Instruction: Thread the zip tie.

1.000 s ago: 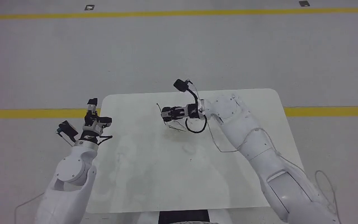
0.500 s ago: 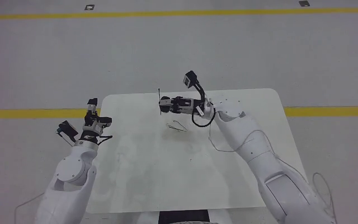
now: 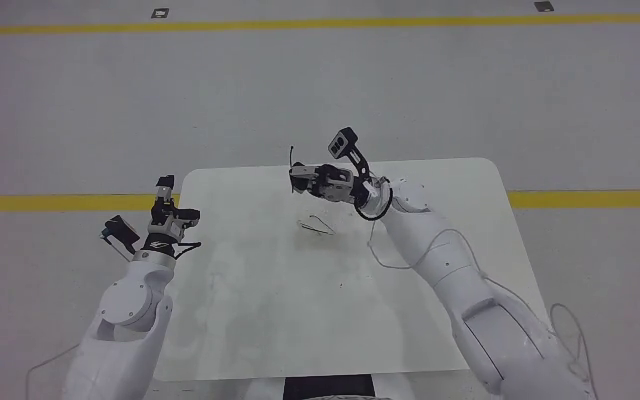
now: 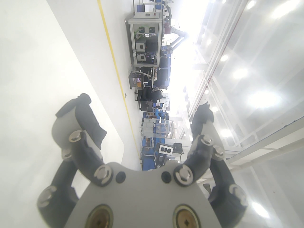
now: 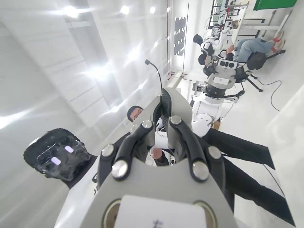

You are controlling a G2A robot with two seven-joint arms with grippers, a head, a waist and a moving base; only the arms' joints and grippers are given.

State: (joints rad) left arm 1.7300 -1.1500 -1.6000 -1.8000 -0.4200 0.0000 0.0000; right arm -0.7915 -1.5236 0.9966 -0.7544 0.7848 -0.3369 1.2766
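My right gripper (image 3: pixel 298 178) hangs above the far middle of the white table (image 3: pixel 430 300), shut on a thin black zip tie (image 3: pixel 292 155). In the right wrist view the zip tie (image 5: pixel 158 77) sticks out past the closed fingertips (image 5: pixel 166 100) and ends in a small head. A second thin dark tie (image 3: pixel 320 224) lies bent on the table, just nearer than that gripper. My left gripper (image 3: pixel 172 200) sits at the table's left edge. It is open in the left wrist view (image 4: pixel 142 105), with nothing between its fingers.
The table's edge (image 4: pixel 78 55) runs past my left gripper. Yellow floor lines (image 3: pixel 560 199) lie beside and beyond the table. A seated person and other robots show far off in the room in the right wrist view.
My right gripper has risen from the table with the zip tie, moved toward the far edge and turned its wrist. The left arm has not moved.
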